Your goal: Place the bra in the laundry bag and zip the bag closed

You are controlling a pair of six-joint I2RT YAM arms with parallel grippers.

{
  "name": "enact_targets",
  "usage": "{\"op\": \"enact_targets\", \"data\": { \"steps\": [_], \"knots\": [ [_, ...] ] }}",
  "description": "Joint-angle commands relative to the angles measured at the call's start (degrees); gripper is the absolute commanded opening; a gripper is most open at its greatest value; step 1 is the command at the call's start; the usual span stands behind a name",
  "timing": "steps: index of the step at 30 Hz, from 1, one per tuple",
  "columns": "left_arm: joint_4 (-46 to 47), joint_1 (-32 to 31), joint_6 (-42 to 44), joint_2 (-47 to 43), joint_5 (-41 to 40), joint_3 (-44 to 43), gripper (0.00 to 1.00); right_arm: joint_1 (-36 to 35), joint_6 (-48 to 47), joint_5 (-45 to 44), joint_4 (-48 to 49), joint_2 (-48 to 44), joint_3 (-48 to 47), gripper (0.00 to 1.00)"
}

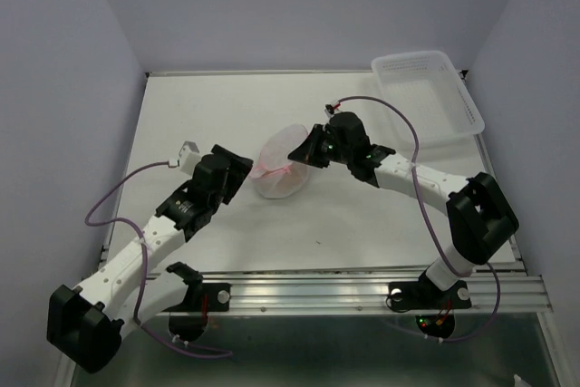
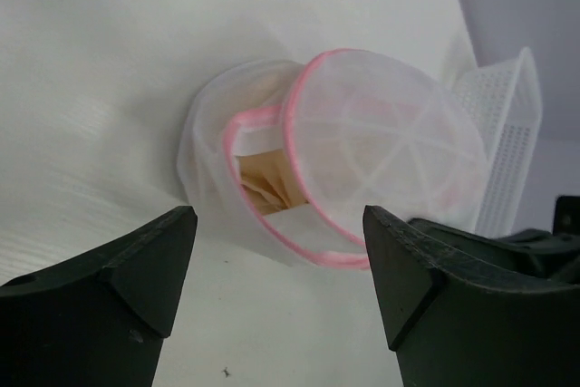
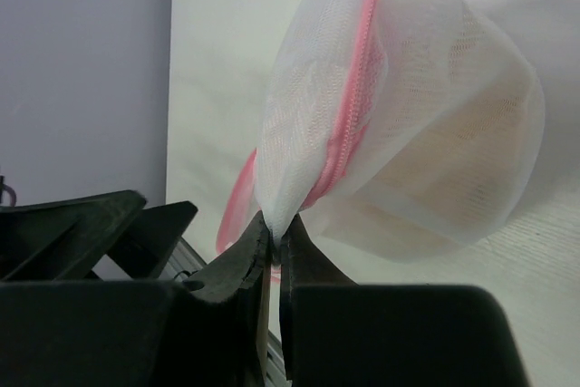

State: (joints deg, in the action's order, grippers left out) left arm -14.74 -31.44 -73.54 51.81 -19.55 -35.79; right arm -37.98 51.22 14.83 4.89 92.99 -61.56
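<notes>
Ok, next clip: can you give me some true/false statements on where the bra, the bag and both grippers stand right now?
1. The right gripper pinches the mesh of the laundry bag. True.
2. The bra lies outside, beside the bag. False: it sits inside the bag.
3. The bag's pink zipper is unzipped and the round flap stands open. True.
4. The left gripper is shut on the zipper. False: it is open, holds nothing and faces the bag's mouth.
5. A clear plastic basket stands at the far right corner of the table. True.
</notes>
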Motion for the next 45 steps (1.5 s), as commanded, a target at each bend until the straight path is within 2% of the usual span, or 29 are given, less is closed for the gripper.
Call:
{"op": "enact_targets", "data": {
  "steps": [1, 3, 10, 12, 14, 20, 22, 26, 29, 34, 38, 40, 45],
  "knots": [
    [9.02, -0.46, 16.57, 0.04, 10.29, -4.46, 0.85, -1.05, -0.34, -5.51, -0.84, -3.17, -2.33, 0.01],
    [13.13, -2.21, 21.99, 3.62, 16.02, -5.69, 0.84, -1.05, 0.19, -7.00, -1.98, -3.17, -2.60, 0.01],
    [15.80, -11.17, 31.60, 14.45, 22.19, -12.19, 0.84, -1.05, 0.63, -8.06, -4.71, -2.11, -4.09, 0.01],
    [15.45, -13.98, 32.84, 16.12, 20.17, -14.74, 0.84, -1.05, 0.81, -7.71, -4.71, -1.94, -4.01, 0.01],
    [14.83, -14.70, 32.93, 17.26, 15.88, -15.97, 0.83, -1.05, 1.16, -7.89, -4.71, -2.11, -3.92, 0.01],
    [7.72, -15.58, 30.21, 17.45, 8.50, -17.64, 0.74, -1.05, 1.60, -8.85, -7.69, -1.50, -4.71, 0.01],
    [5.61, -16.89, 29.94, 16.92, 6.99, -19.13, 0.74, -1.05, 2.21, -9.29, -8.05, -1.15, -4.71, 0.01],
    [6.92, -19.09, 30.47, 17.18, 7.15, -20.28, 0.74, -1.05, 3.27, -9.21, -8.31, -0.62, -5.15, 0.01],
    [9.29, -20.59, 30.91, 19.37, 11.10, -20.64, 0.74, -1.05, 3.62, -9.82, -8.31, -0.62, -5.41, 0.01],
    [9.29, -21.38, 30.21, 21.49, 8.57, -19.15, 0.74, -1.05, 3.62, -9.82, -8.58, -1.14, -5.50, 0.01],
    [6.84, -21.38, 27.93, 23.85, 1.37, -19.22, 0.74, -1.05, 3.88, -9.12, -8.58, -1.50, -4.97, 0.01],
    [4.91, -21.47, 26.52, 25.79, -2.24, -20.37, 0.68, -1.05, 4.15, -8.41, -8.58, -1.50, -4.89, 0.01],
    [1.93, -21.47, 21.52, 27.90, -10.31, -21.95, 0.62, -1.05, 4.68, -7.71, -8.58, -1.50, -4.53, 0.01]
  ]
}}
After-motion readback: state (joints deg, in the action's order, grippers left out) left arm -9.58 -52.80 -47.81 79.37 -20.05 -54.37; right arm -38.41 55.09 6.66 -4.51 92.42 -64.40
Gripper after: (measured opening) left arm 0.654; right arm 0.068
